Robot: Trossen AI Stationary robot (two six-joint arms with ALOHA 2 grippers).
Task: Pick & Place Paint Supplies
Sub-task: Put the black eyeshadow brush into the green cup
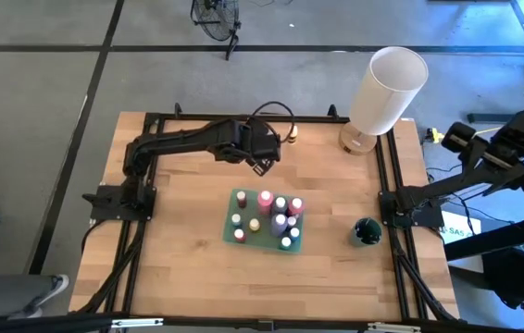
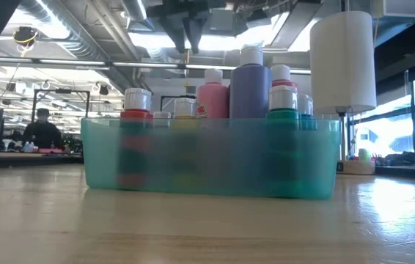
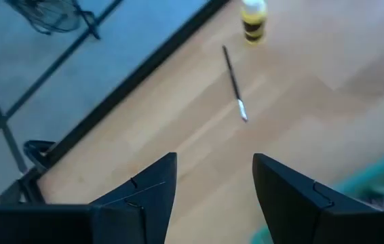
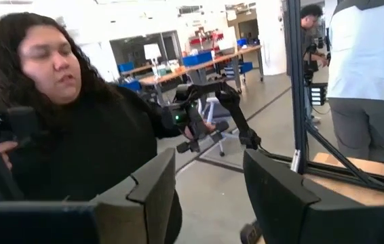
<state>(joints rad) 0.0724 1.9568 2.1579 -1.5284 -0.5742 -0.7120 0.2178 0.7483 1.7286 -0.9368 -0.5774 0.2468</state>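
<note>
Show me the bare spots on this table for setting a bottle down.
Bare wood lies along the near edge below the green tray, and left of it. Right, a patch remains between tray and dark round object. It is crowded at the far edge: left gripper, brush, white cylinder.

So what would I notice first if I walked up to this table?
Probably the green tray mid-table, packed with little paint bottles with white caps. Then the tall white cylinder at the far right corner. The left claw hangs open behind the tray, near a thin brush and a yellow bottle.

Bare wood around the brush (image 3: 233,81) — yellow bottle (image 3: 253,21) just beyond.
</note>
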